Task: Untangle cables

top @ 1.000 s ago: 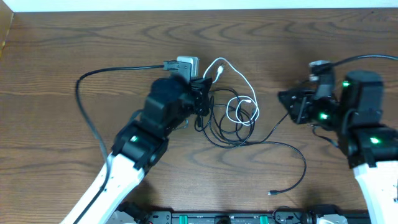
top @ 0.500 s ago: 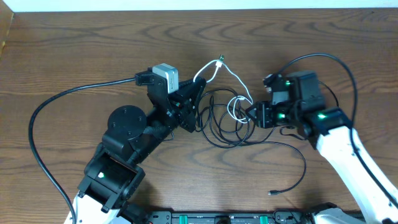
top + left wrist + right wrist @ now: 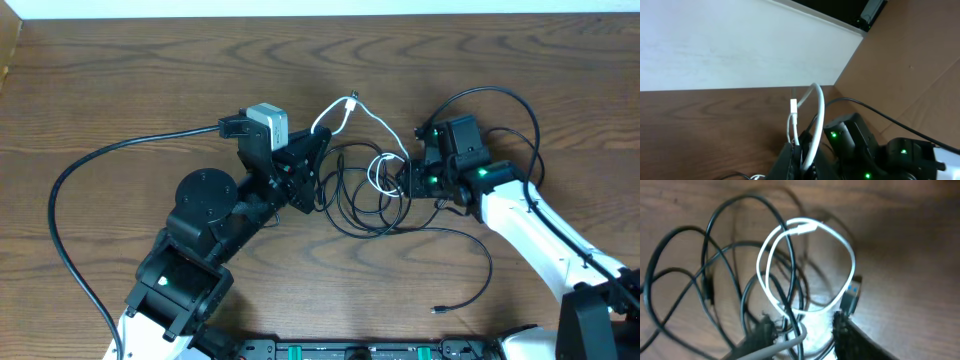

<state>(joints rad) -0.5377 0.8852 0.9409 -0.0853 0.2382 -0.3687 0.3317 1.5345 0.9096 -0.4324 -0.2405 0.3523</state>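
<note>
I see the long cables (image 3: 350, 205) heaped in the middle of the table (image 3: 150, 60), between my two arms. The left gripper (image 3: 318, 145) is at the heap's left edge and the right gripper (image 3: 405, 180) at its right edge. The short cable (image 3: 375, 125) rises from the left gripper's pinched fingers, arcs across the far side, then drops into coils on top of the long cables, between the right gripper's parted fingers. One long cable trails off near-right, and its plug end (image 3: 437, 310) lies well apart from the heap.

The white cable (image 3: 335, 112) is being pinched near one end by the left gripper (image 3: 314, 146) and arched above the wooden table (image 3: 120, 70). Its small coils are being approached by the right gripper (image 3: 403, 180), and they are overlapping the black cables (image 3: 340, 190), which are lying in loose loops.
</note>
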